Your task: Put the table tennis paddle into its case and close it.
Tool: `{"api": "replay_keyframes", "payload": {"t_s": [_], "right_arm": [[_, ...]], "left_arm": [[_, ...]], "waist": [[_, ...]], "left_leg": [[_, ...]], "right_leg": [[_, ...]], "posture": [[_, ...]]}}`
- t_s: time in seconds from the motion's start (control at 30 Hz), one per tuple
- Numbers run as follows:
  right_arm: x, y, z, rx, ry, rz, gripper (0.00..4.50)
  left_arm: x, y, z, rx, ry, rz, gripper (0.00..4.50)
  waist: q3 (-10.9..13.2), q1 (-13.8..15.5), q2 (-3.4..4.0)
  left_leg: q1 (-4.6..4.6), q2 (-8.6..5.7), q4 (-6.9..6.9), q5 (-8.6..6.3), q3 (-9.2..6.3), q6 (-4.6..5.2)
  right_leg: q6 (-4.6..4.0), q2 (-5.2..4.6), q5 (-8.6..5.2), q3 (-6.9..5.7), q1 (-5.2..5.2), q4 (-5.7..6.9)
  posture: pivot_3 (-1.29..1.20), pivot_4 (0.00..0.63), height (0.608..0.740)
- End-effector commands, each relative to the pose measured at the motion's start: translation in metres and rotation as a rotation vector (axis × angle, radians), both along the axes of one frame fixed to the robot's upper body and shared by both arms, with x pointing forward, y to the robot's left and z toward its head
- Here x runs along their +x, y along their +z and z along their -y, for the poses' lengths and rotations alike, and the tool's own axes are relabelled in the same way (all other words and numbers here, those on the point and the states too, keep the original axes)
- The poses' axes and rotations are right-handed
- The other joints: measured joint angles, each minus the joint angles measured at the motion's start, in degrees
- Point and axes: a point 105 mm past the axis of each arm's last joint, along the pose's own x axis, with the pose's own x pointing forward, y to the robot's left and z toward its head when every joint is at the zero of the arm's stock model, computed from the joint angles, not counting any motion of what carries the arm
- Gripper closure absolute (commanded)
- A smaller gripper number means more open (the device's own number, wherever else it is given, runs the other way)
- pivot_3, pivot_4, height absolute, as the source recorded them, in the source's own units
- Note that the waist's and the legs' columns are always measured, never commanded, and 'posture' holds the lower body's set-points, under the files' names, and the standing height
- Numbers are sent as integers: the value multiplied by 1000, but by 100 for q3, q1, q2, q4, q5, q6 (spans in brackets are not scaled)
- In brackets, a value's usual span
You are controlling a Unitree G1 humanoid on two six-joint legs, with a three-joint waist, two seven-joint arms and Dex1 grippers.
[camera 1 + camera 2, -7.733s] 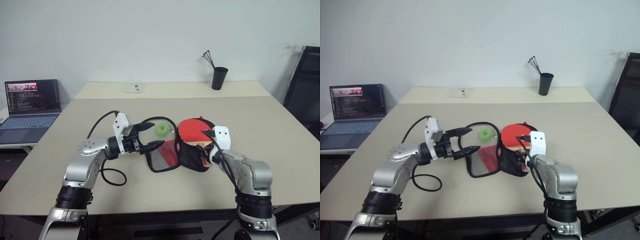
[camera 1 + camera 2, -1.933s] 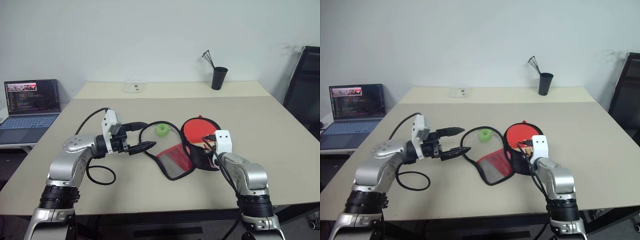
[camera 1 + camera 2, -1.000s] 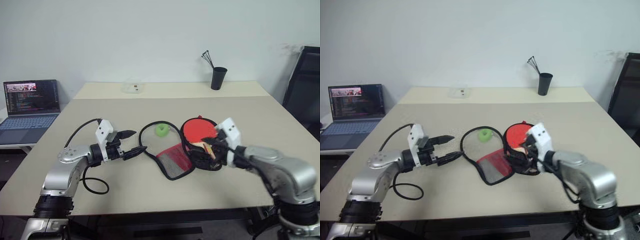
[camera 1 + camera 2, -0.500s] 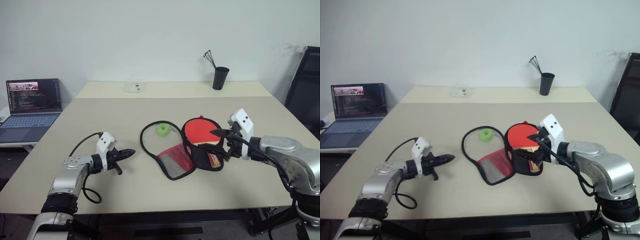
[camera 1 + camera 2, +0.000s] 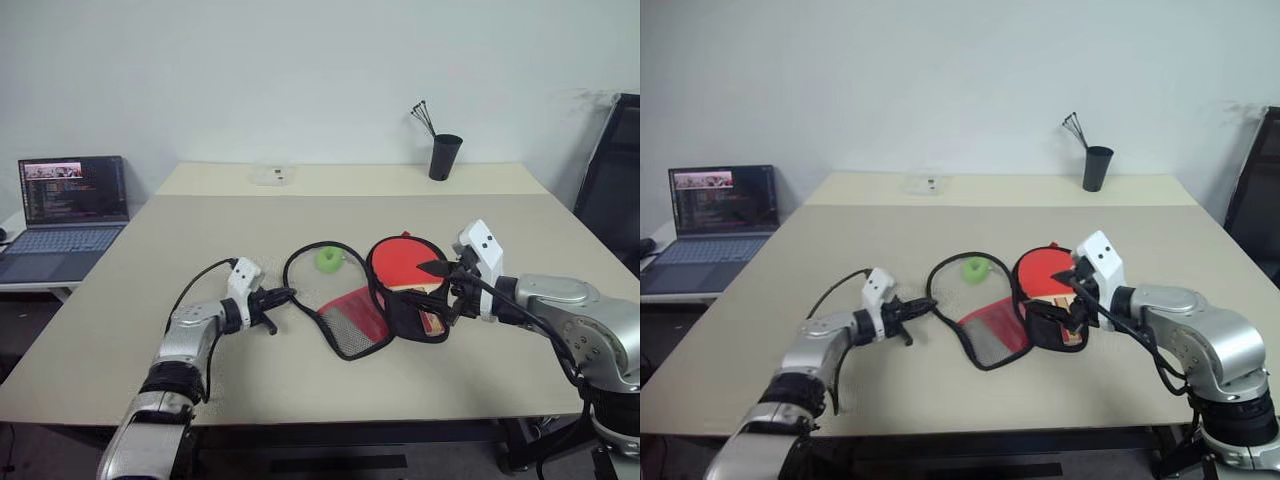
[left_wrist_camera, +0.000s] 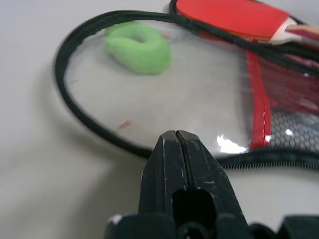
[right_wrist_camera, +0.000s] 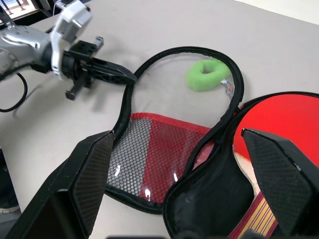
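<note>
Head camera views: no legible brand or lettering is seen on the case [image 5: 385, 305], which lies unzipped near the middle of the beige table [image 5: 300, 390]; lines of text on the laptop [image 5: 62, 212] screen at the robot's far left are too small to be read. The table tennis paddle [image 5: 405, 262] is shown with its red face lying on the case's black half and its handle tucked into the black pouch part. The clear flap with red trim and black mesh is spread open toward the robot's left, and a green ring-shaped tag [image 5: 327, 258] lies on it. A black cup [image 5: 441, 157] with thin sticks and a small clear container [image 5: 271, 175] stand at the far edge, well apart from the case. The left gripper [image 5: 281, 295] is seen low over the table, its fingers pressed together, with the tips at the flap's zip edge. The right gripper [image 5: 437, 284] is held above the handle end of the paddle, its fingers spread wide and holding nothing.

Left wrist view: the two black fingers [image 6: 172, 164] are shown meeting with no gap, just before the zip border.

Right wrist view: the wide-set fingers [image 7: 92, 172] frame the open case, with the paddle mostly behind and beyond the right-hand one
</note>
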Motion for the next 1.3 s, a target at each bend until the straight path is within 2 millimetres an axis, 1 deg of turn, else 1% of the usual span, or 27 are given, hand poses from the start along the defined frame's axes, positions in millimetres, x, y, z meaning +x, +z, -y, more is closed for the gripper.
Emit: {"api": "replay_keyframes", "payload": {"t_s": [0.03,0.1,0.17,0.2,0.3,0.37,0.47,0.57,0.67,0.77,0.9,1.1,1.3], "right_arm": [[-2,8,0,5,3,46,0],[-1,8,3,2,-8,48,0],[-1,8,5,0,-14,49,0],[-1,8,7,-2,-20,51,0],[-1,9,14,-8,-46,57,0],[-2,10,16,-5,-51,58,0],[-4,9,16,-4,-52,57,0],[-6,8,16,1,-49,48,0],[-10,7,14,6,-30,36,0],[-11,6,13,9,-16,26,0],[-11,5,12,12,-11,20,0],[-11,5,7,19,8,14,0],[-13,4,6,20,13,9,0]], "left_arm": [[8,16,20,-29,-48,58,4479],[8,27,38,-46,-108,88,4479],[8,34,47,-57,-140,108,4479],[6,41,53,-65,-169,130,4479],[-2,79,75,-117,-274,227,4479],[-7,89,78,-118,-299,256,4479],[-7,94,67,-112,-263,271,4479],[-3,91,43,-83,-177,261,4479],[-3,74,19,-9,-109,213,4479],[-4,56,0,97,-54,174,4479],[7,44,-22,178,72,146,4479],[19,27,-27,224,145,81,4479],[35,22,-13,201,187,75,4479]], "waist": [[0,2,0],[1,2,-1],[1,-1,-1],[1,-7,-2],[3,-7,-5],[3,-7,-5],[3,-27,-5],[3,-48,-5],[3,-61,-5],[3,-44,-5],[3,11,-6],[4,17,-7],[4,15,-8]], "left_leg": [[0,0,0,0,0,0],[-2,-1,0,0,-1,0],[-2,-2,0,0,1,0],[-2,-2,0,0,1,0],[-2,0,0,0,0,0],[-3,0,0,0,-1,0],[3,0,-1,0,4,0],[7,3,-1,0,2,1],[7,5,-1,0,2,1],[6,5,-1,0,1,1],[4,4,0,0,-2,1],[-1,0,0,0,-1,1],[-1,0,1,0,-1,1]], "right_leg": [[0,0,0,0,0,0],[0,0,0,-1,0,0],[0,0,0,-1,0,-1],[0,0,0,-1,0,0],[0,1,0,1,-1,0],[0,1,0,3,-1,0],[0,3,0,6,0,1],[0,6,0,6,0,4],[0,7,0,6,0,4],[0,6,0,5,0,3],[0,4,0,3,0,2],[0,1,0,2,1,-1],[0,1,0,-1,1,0]], "posture": [[0,150,740],[0,150,740],[0,150,740],[0,150,740],[0,150,740],[0,150,740],[0,150,740],[0,150,740],[0,150,740],[0,150,740],[0,150,740],[0,150,740],[0,150,740]]}}
